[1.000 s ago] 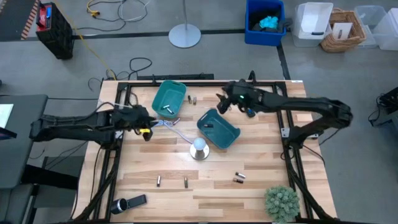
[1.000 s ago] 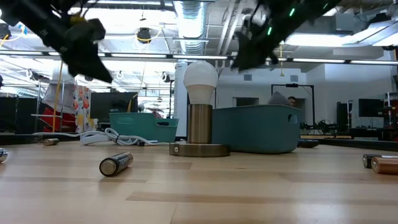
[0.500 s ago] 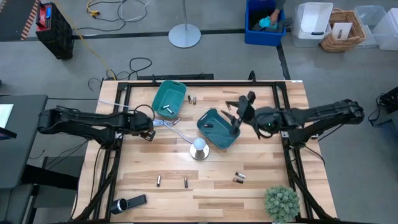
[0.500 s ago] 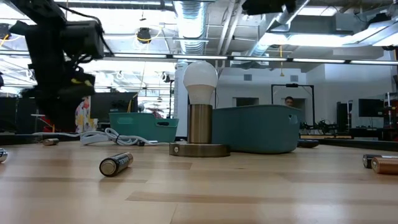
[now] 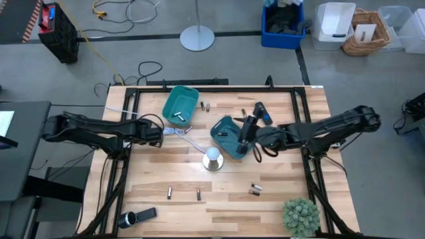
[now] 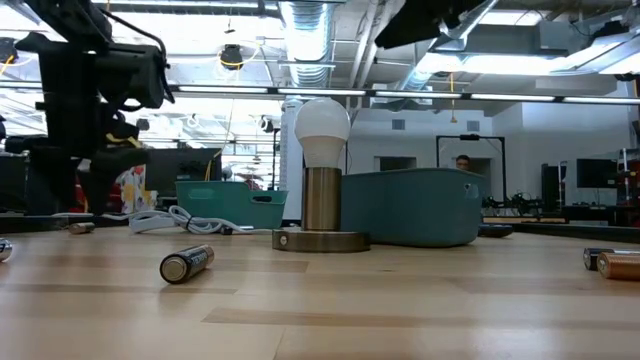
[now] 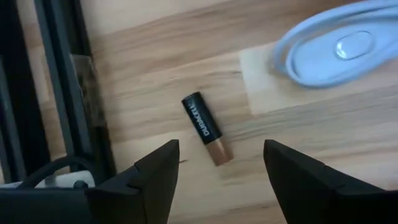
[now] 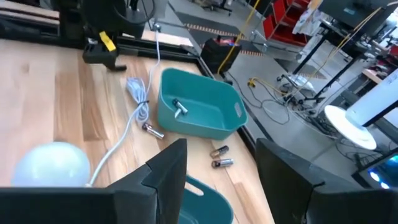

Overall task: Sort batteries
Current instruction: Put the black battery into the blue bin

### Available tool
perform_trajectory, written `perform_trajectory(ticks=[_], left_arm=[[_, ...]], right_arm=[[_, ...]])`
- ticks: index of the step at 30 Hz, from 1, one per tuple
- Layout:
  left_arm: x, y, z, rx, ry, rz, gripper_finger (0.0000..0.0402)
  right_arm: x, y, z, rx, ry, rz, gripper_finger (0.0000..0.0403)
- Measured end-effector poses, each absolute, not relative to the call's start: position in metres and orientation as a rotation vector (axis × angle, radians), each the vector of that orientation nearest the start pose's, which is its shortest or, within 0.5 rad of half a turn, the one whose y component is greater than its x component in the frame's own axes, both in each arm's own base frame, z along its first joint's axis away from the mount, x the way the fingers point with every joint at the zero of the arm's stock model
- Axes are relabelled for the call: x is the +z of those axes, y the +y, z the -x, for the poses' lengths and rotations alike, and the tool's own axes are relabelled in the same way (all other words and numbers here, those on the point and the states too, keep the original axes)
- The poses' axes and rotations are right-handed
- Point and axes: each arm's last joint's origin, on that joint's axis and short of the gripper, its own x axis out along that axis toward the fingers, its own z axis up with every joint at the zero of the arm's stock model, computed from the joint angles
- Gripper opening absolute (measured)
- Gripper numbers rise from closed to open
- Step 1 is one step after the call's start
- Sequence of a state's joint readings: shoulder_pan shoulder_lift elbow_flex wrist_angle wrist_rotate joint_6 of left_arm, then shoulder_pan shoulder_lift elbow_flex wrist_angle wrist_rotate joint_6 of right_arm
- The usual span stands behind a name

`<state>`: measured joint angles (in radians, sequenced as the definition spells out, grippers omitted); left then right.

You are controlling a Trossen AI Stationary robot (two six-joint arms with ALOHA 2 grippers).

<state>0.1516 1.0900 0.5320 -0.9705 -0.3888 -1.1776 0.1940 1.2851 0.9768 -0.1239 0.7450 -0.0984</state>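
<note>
Far left of high view: left gripper (image 5: 158,135) sits low at the table's left edge, fingers (image 7: 155,177) spread wide w/ nothing between them; in its wrist view a Duracell battery (image 7: 206,127) lies loose on the wood just ahead of the gap, white switch (image 7: 336,51) of the lamp cable beyond. Looks lined up to pick that cell, prob the next grab

Upper-centre: first teal bin (image 5: 180,106) holds a couple of batteries (image 5: 178,116); two more (image 5: 205,105) lie just right of it, one (image 5: 188,129) at its lower corner. Centre: bulb lamp (image 5: 212,158), w/ second teal bin (image 5: 232,138) up-right of it, one dark cell inside

Right gripper (image 5: 247,136) hangs over that second bin, fingers (image 8: 165,168) well apart, empty, so poised above a drop spot rather than carrying

Bottom of frame: loose cells (image 5: 170,193) and (image 5: 198,194), a pair (image 5: 255,190) lower right. Many still unsorted, task well under half done

Low view: one battery (image 6: 187,263) in the foreground left of the lamp
</note>
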Motion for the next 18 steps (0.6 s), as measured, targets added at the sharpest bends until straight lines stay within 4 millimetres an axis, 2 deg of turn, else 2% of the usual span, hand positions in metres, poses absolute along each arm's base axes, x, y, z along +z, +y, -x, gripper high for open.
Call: perform_trajectory(ticks=[9, 12, 18], left_arm=[[0.152, 0.034, -0.148, 1.251, 1.121, 0.722, 0.0230], [0.141, 0.037, -0.147, 1.270, 1.144, 0.717, 0.0229], [0.132, 0.040, -0.145, 1.278, 1.152, 0.709, 0.0229]], right_arm=[[0.300, 0.035, -0.279, -0.526, 0.416, 0.272, 0.0209], [0.300, 0.035, -0.279, -0.526, 0.411, 0.268, 0.0209], [0.300, 0.036, -0.279, -0.528, 0.410, 0.252, 0.0209]])
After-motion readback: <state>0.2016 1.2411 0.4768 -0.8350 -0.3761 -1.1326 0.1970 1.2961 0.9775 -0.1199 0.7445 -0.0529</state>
